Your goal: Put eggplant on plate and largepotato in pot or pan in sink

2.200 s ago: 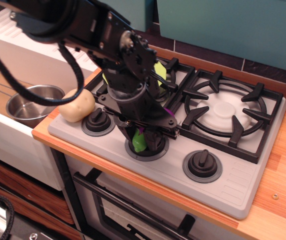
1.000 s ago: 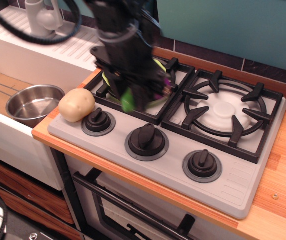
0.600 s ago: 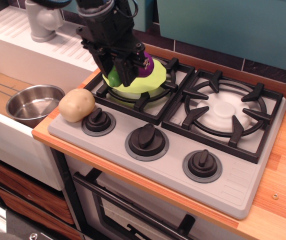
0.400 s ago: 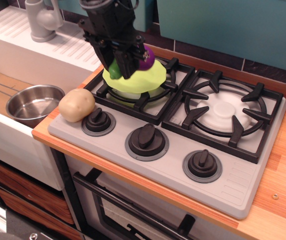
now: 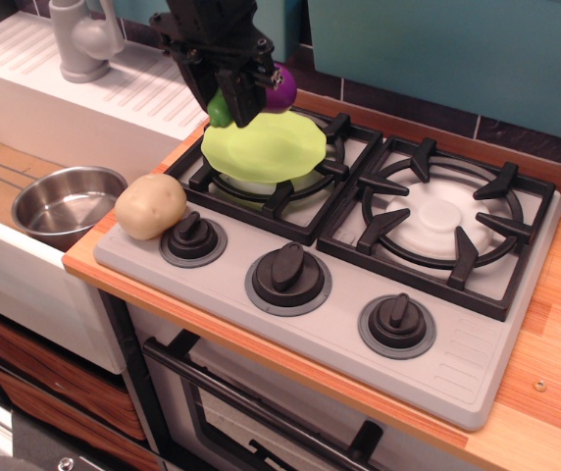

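Observation:
My gripper (image 5: 242, 102) is shut on the eggplant (image 5: 280, 90), purple end to the right and green cap to the left. It holds it just above the far edge of the lime-green plate (image 5: 264, 147), which lies on the left stove burner. The tan largepotato (image 5: 150, 205) sits on the stove's front left corner, beside the left knob. The shiny steel pot (image 5: 65, 203) stands in the sink (image 5: 11, 270) to the left, with its wire handle pointing left.
The grey faucet (image 5: 82, 39) stands on the ribbed drainboard (image 5: 114, 93) behind the sink. Three black knobs (image 5: 288, 273) line the stove front. The right burner grate (image 5: 442, 221) is bare. A wooden counter (image 5: 555, 324) lies to the right.
The gripper lifted the eggplant from the middle knob and carried it back over the plate; in the last half second it rose slightly toward the far side. Potato and pot have not moved.

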`<action>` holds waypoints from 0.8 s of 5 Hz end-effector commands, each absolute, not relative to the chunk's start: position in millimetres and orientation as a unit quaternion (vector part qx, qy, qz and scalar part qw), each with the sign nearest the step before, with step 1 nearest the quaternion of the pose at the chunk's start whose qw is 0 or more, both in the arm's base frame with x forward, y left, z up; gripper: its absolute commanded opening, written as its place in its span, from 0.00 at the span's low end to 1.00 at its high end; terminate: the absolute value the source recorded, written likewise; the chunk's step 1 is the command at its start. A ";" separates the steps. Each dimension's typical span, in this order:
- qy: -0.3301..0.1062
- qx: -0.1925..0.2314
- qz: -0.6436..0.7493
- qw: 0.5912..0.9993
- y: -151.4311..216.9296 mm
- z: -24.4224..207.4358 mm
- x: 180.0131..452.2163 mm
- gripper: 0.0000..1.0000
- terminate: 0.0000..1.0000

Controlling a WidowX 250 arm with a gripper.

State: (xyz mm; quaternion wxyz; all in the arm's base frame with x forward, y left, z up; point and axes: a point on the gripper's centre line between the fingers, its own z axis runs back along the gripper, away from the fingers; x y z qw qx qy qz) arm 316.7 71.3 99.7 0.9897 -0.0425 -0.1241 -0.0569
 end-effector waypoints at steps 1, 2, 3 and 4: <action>-0.150 -0.033 -0.064 0.986 79.8 111.5 338.6 0.00 0.00; -0.149 -0.035 -0.068 0.986 81.6 109.5 340.5 0.00 0.00; -0.148 -0.033 -0.073 0.986 79.2 106.4 338.0 1.00 0.00; -0.152 -0.034 -0.071 0.985 74.0 105.3 331.1 1.00 0.00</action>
